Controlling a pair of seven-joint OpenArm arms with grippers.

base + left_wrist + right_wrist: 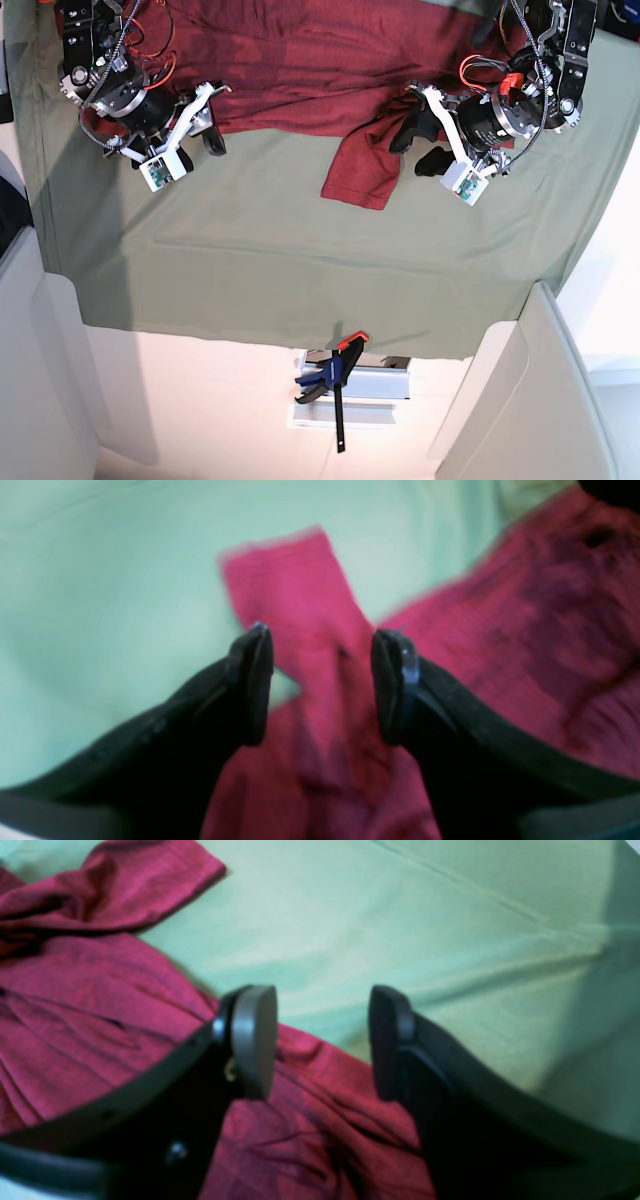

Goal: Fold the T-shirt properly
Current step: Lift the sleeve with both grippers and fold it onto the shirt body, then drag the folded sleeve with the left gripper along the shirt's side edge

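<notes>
Evidently both pincers gape wide, the left pincer (322,682) over the T-shirt (330,60) sleeve, the right pincer (322,1040) at its hem, gripping nothing, likely positioned for regrasping.

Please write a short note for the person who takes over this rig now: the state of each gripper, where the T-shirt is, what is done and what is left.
Left gripper: jaws open, nothing clamped, over a sleeve of the T-shirt.
Right gripper: jaws open, empty, at the shirt's edge on the other side.
T-shirt: spread across the far part of the sage-green cloth, wrinkled. One sleeve hangs out toward the near side; the other lies bunched.
Done: no neat fold visible yet.
Left: fold both sleeves in, smooth the body, then fold it.
</notes>
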